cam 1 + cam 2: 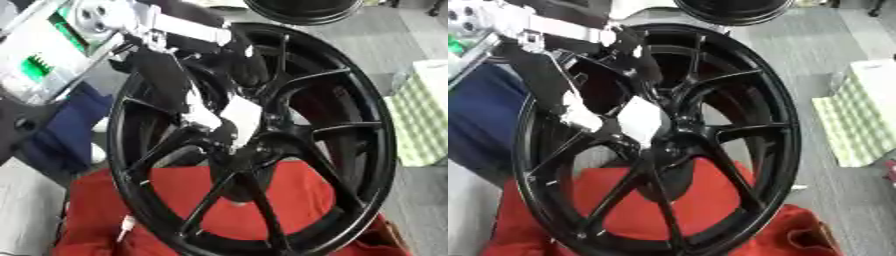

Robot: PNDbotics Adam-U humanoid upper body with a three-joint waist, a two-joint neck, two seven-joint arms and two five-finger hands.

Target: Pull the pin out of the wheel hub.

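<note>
Left robot hand (229, 120) sits at the hub of the black wheel (367, 125), probably placed to reach the pin; finger state can't be told.

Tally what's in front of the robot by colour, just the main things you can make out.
Black: 2, the wheel and a second rim at the top edge
Red: 1, the cloth
Dark blue: 1, fabric
Pale green checked: 1, block
Total: 5
</note>
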